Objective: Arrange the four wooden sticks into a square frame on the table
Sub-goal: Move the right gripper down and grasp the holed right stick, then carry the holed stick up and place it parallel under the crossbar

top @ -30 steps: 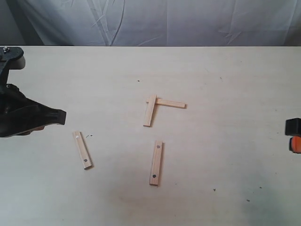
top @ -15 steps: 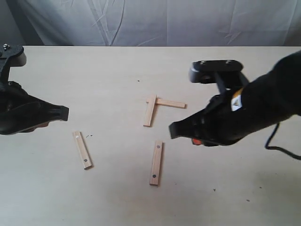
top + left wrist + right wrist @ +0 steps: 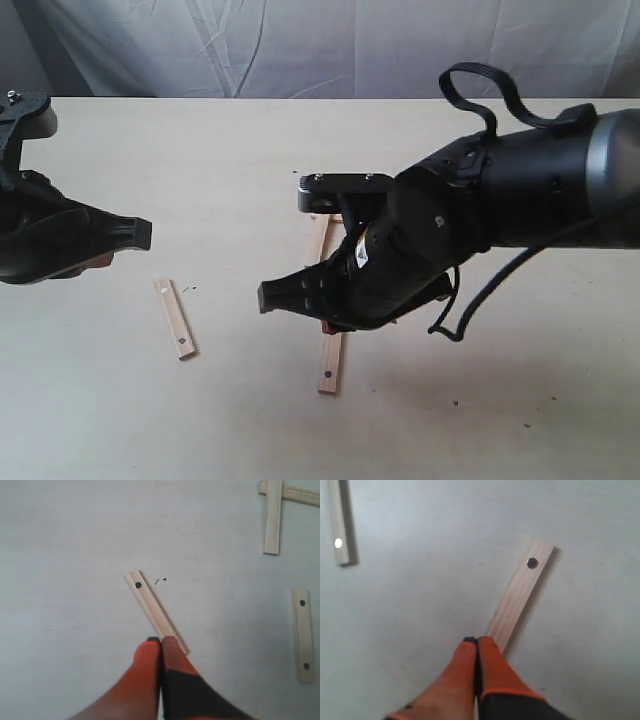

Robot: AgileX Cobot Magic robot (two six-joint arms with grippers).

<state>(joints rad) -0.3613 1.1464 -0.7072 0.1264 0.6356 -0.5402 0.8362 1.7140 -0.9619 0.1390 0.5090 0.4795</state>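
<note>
Lying on the pale table (image 3: 150, 150) are four flat, light-tan wooden sticks. An overlapping pair (image 3: 273, 517) forms a corner, a two-holed strip (image 3: 301, 635) lies near it, and a slanted strip (image 3: 155, 611) sits well apart to the left. The left gripper (image 3: 160, 641) and right gripper (image 3: 477, 641) each have their orange fingers pressed together, holding nothing.

Light-tan wooden sticks (image 3: 157, 612) with dark dots, pale cream table (image 3: 75, 540), orange fingers (image 3: 462, 672), black arms (image 3: 500, 210)
</note>
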